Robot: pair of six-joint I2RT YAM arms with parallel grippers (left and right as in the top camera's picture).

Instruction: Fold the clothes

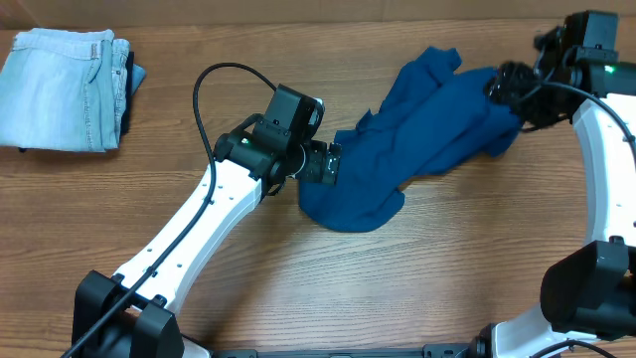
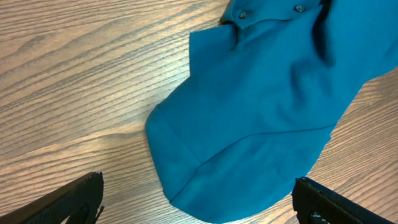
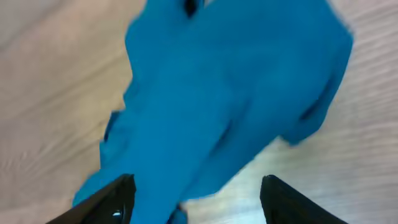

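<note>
While well above the shirt (image 1: 427, 129) — left hand (image 2: 196, 193) wide.

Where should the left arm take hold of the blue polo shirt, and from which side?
Best grip the hemmed lobe of the polo shirt, the end nearest the left gripper, whose jaws stand open. Come in from that arm's own side: this end lies flat and free on the table, while the middle is bunched.

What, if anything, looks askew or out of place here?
The teal polo shirt lies bunched in a crumpled diagonal heap on the table, not spread flat. The folded jeans at the far left corner look tidy.
</note>
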